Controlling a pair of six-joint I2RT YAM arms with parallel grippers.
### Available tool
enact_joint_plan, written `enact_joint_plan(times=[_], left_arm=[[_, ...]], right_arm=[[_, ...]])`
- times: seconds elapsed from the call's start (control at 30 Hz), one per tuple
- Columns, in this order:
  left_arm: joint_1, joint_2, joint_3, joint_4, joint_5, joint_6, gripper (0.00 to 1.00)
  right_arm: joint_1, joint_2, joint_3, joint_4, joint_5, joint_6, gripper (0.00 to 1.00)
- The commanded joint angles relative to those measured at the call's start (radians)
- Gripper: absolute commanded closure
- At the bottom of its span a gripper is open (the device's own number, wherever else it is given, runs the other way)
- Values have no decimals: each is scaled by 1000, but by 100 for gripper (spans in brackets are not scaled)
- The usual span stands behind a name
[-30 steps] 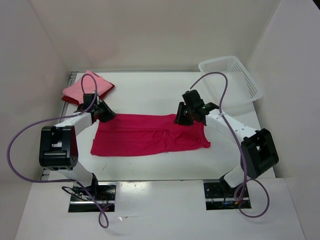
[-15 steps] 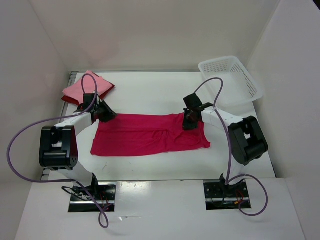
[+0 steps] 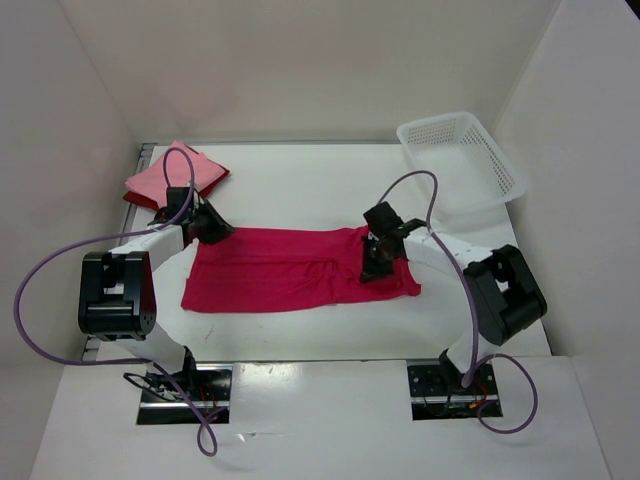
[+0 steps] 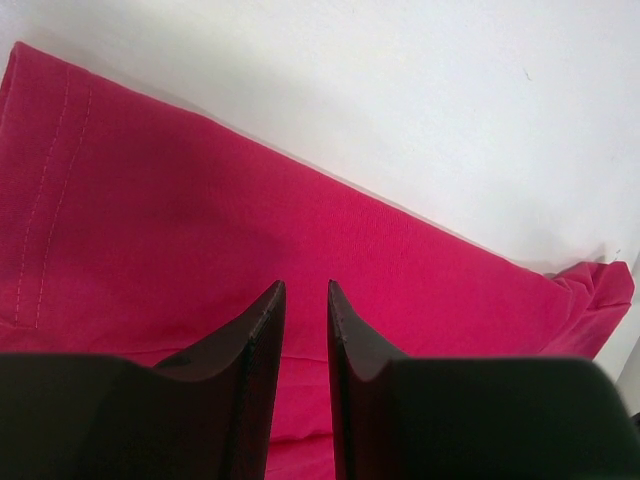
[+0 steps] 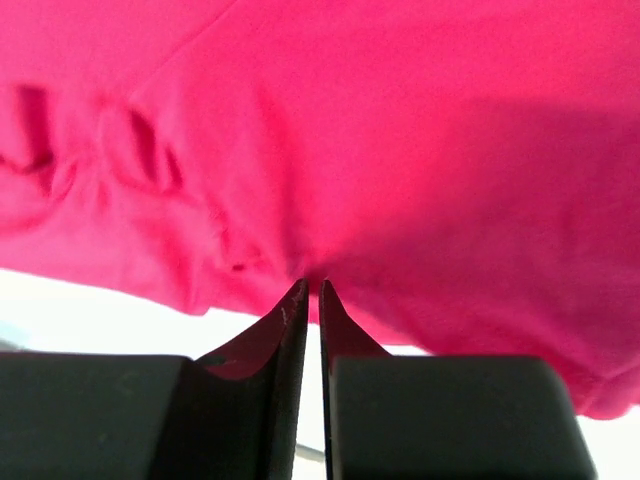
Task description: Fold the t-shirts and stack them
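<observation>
The magenta-crimson shirt lies spread across the middle of the table, well apart from the pink shirt, which sits folded on the dark red shirt in the far left corner. Your right gripper is pressed down near the shirt's right end, its jaws nearly together on a small pinch of cloth that puckers toward the tips. That pinch looks thin, so it may catch only the top layer. If you lift, the under layer could stay on the table and the fold would come out skewed. A bite that shallow could also slip free partway through the carry. Your left gripper sits at the far left corner with only a narrow slit between the jaws. I cannot tell whether any cloth is caught there. If it is not, that end will drag or stay flat while the right end rises. Wrinkles left of the right gripper could also get folded in.
</observation>
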Motion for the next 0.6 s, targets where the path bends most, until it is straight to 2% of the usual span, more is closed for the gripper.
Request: enact_joint_plan(times=[0.0,0.13,0.2,0.3,0.4,0.53,0.57], left_arm=[[-3,8,45,31,17,0,70],[-3,17,45,21,17,0,69],[-12,17,45,21,17,0,69],[-21,37,45,21,26,0,69],[-21,63,54,21,35,0,67],[-31,86,54,21,26,0,67],[-31,113,45,21,26,0,67]], right_arm=[[10,-45,26,-51,-55,-25,85],[-66,-68,87,-73,5,-60,77],[-166,-82,107,-50,5,-60,77],[-270,-71,126,28,27,-43,83],[-310,-15,136,103,63,-23,84],[-332,38,161,156,96,-14,60],[-342,51,161,156,96,-5,58]])
